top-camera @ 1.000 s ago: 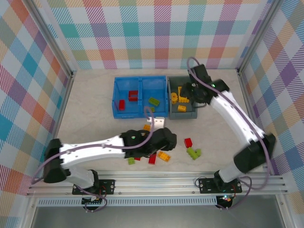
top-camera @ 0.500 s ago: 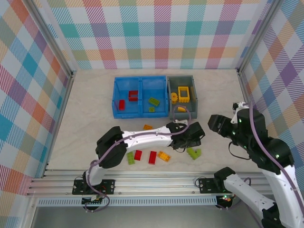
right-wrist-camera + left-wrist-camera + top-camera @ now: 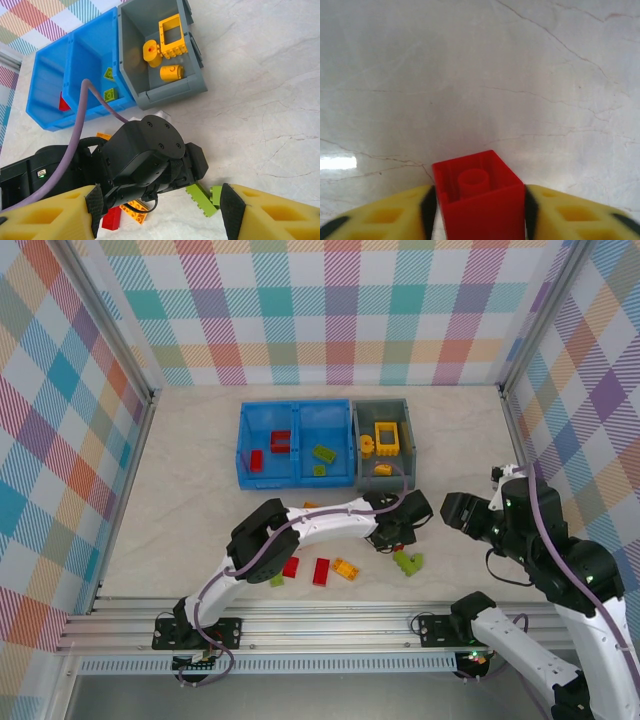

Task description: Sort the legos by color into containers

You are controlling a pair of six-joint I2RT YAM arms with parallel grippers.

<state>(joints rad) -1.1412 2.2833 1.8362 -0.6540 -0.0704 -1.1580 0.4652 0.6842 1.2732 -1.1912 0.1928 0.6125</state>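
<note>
Our left gripper (image 3: 479, 212) is clamped on a red brick (image 3: 479, 192), with a yellow finger (image 3: 385, 217) pressed to each side and bare marble table (image 3: 480, 75) beyond. We cannot tell whether the brick has left the surface. Seen from above, this gripper sits right of centre, on the near side of the grey bin (image 3: 358, 445). Our right gripper (image 3: 159, 210) hangs just to its right, jaws spread and empty, looking down on the left wrist.

We judge the sort roughly half done. The blue bin (image 3: 243, 445) holds two red pieces in its left compartment and two green in its right, and the grey bin holds a yellow frame (image 3: 386, 437) and two more yellow pieces. Loose near the arms lie a lime green piece (image 3: 408, 562), an orange brick (image 3: 346, 568), two red bricks (image 3: 321, 571), a small green one (image 3: 276, 580) and an orange one (image 3: 311, 506) half hidden by the left arm.

A second ago the right arm reached over the grey bin and this red brick lay free beside the green piece. Since then the right arm has pulled back and the left gripper has swung right onto the brick.
</note>
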